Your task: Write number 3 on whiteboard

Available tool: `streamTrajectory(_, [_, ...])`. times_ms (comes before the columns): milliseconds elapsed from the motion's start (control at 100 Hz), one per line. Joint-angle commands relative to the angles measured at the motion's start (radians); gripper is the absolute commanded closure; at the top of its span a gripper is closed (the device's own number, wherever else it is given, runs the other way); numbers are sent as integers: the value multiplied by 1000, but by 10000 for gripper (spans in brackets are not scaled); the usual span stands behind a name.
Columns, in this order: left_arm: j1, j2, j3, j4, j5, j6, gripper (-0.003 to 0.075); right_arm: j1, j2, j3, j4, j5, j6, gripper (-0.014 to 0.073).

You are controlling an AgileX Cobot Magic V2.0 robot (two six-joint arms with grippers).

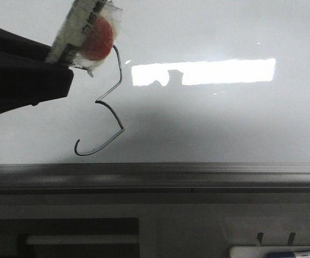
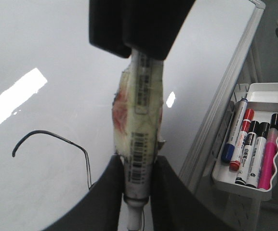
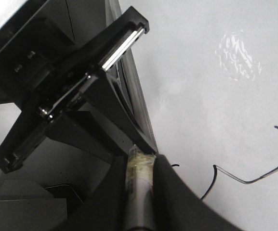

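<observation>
While marker point(image 1: 85, 33) overlaps number 3 point(image 1: 107, 107), pen tray point(image 2: 254, 139) nearby

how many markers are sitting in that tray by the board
5 in the tray: blue, red, two black, pink. More may be hidden.

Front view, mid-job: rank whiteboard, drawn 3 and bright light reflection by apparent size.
1. whiteboard, fills most of the view.
2. light reflection and the number 3: similar span, one wide, one tall; not ranked.
</observation>
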Motion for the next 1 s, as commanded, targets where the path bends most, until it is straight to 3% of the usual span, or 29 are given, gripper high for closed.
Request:
streamTrajectory(0, [-6, -5, -32, -17, -58, -4, 741, 2, -24, -31, 32, -24, 4, 655])
streamTrajectory(190, [-6, -5, -32, -17, -56, -4, 741, 2, -24, -31, 45, -27, 4, 652])
streamTrajectory(260, [-6, -5, -32, -17, -56, -4, 741, 2, -24, -31, 45, -25, 4, 581])
streamTrajectory(330, [-6, -5, -32, -17, -56, -4, 741, 2, -24, -31, 45, -40, 4, 386])
streamTrajectory(430, [-6, -5, -32, -31, -56, -4, 741, 2, -24, -31, 46, -105, 4, 18])
streamTrajectory(480, [-6, -5, -32, -86, -56, -4, 741, 2, -24, -31, 46, -164, 4, -85])
streamTrajectory(550, [-6, -5, -32, -251, -56, -4, 741, 0, -26, -31, 46, -254, 4, -55])
streamTrajectory(720, [-6, -7, -32, -861, -53, -4, 741, -9, -53, -31, 46, -418, 4, 6])
streamTrajectory(990, [-4, -5, -32, -1113, -8, -3, 741, -9, -62, -31, 46, -410, 4, 29])
